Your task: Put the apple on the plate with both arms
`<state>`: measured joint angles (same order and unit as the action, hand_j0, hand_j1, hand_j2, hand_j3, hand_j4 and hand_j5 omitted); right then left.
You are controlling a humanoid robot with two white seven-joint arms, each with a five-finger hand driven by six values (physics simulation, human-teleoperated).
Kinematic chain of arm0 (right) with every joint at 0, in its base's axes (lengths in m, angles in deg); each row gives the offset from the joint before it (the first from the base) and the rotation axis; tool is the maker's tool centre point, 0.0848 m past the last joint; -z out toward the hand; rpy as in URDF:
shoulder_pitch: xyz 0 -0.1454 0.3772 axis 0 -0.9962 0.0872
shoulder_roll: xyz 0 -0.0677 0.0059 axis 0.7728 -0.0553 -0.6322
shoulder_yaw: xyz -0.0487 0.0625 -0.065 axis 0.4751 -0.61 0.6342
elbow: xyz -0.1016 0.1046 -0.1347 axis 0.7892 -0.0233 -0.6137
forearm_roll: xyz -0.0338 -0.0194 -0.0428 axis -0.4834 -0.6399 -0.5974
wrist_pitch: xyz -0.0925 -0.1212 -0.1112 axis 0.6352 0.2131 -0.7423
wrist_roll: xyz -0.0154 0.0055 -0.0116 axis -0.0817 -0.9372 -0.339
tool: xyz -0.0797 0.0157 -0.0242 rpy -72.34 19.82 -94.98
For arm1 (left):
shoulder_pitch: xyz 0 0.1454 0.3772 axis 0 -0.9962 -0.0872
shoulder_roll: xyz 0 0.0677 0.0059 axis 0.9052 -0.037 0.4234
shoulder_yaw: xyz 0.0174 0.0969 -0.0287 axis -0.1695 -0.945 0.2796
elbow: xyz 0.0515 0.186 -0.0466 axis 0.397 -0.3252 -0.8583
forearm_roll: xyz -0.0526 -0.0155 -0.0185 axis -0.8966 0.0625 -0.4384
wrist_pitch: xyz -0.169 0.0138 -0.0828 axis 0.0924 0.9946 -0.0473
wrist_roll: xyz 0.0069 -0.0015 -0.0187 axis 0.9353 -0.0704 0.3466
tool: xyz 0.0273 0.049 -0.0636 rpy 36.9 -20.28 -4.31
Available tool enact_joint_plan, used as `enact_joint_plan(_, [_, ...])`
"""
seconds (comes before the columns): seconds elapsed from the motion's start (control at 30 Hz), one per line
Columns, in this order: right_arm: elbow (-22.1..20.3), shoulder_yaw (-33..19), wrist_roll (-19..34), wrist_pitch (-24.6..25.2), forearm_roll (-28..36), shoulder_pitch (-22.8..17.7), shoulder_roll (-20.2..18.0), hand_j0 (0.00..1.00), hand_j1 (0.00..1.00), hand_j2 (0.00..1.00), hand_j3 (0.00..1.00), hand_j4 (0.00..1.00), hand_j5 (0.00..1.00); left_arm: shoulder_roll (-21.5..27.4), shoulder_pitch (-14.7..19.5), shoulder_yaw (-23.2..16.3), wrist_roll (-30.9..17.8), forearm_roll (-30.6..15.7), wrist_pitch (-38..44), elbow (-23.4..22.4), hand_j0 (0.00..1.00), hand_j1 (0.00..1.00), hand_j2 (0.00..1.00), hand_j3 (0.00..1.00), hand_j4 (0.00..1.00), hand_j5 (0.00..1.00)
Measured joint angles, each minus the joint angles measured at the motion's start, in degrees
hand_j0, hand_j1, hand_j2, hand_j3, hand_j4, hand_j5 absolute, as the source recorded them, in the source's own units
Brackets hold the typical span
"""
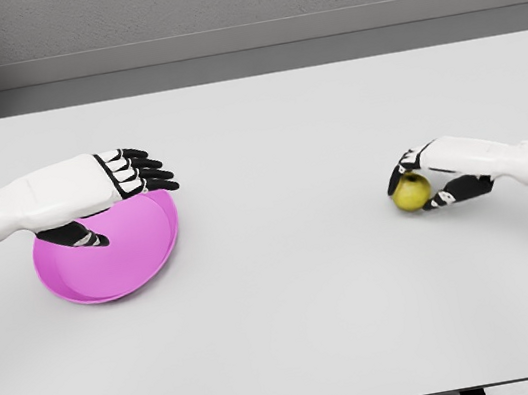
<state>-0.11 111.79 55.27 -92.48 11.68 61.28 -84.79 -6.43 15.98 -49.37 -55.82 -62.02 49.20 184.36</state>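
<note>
A yellow-green apple [410, 192] lies on the white table at the right. My right hand [421, 180] comes in from the right edge and is curled around it, fingers over the top and thumb underneath at its near side. A pink plate [118, 262] sits at the left of the table. My left hand [125, 185] hovers over the plate's far part, palm down, fingers stretched out flat and pointing right, thumb hanging below; it holds nothing and hides part of the plate's far rim.
The white table [292, 304] spans the whole view, with a grey wall behind its far edge. A wide bare stretch of tabletop separates the plate from the apple.
</note>
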Motion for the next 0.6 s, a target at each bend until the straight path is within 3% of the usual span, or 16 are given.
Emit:
enact_joint_plan(0.23, [-1.48, -0.01, 0.0, -0.02, 1.76, 0.09, -0.03, 0.54, 0.54, 0.54, 0.54, 0.54, 0.54, 0.0, 0.0, 0.0, 0.0, 0.0, 0.0, 0.0, 1.0, 1.0, 1.0, 1.0, 1.0, 1.0])
enact_joint_plan(0.47, [-17.08, 1.92, -0.01, 0.02, 3.08, 1.93, 0.78, 0.53, 0.53, 0.53, 0.53, 0.53, 0.53, 0.0, 0.0, -0.01, 0.0, 0.0, 0.0, 0.0, 1.0, 1.0, 1.0, 1.0, 1.0, 1.0])
enact_joint_plan(0.6, [-17.87, 3.28, -0.01, 0.02, 3.29, 3.25, 3.06, 0.53, 0.53, 0.53, 0.53, 0.53, 0.53, 0.0, 0.0, -0.01, 0.0, -0.01, 0.0, 0.0, 1.0, 1.0, 1.0, 1.0, 1.0, 1.0])
